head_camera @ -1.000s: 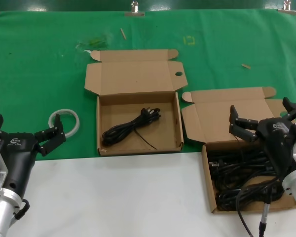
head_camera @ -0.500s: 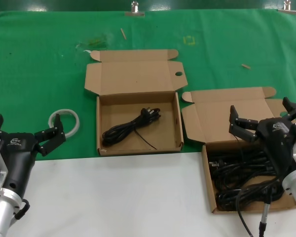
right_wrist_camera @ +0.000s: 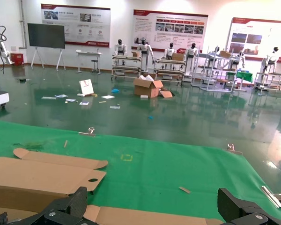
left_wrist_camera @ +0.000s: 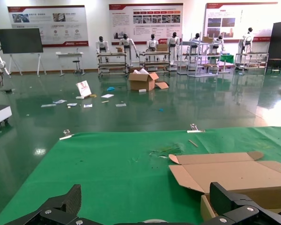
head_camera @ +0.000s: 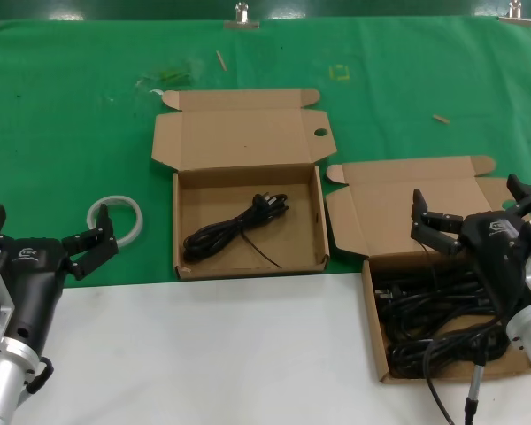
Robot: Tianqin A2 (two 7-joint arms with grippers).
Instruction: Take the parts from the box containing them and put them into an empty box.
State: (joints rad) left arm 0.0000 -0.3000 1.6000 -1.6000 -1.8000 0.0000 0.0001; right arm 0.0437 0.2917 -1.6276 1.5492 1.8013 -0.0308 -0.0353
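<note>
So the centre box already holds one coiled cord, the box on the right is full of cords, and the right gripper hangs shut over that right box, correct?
Not quite: the right gripper is open, fingers spread, as the head view shows. The rest holds: one coiled cord lies in the centre box, and the right box is full of cords.

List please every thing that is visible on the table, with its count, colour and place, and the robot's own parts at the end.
Receiving box: 1, brown cardboard, lid open, centre of the green cloth.
Power cord: 1, black, coiled, lying in the receiving box.
Supply box: 1, brown cardboard, lid open, on the robot's right.
Cords in the supply box: several, black, tangled; exact count unclear.
Tape ring: 1, white, left on the cloth.
Clips: 3, metal, far edge.
White tabletop: 1, near side.
Left gripper: open, near the tape ring.
Right gripper: open, above the supply box.
</note>
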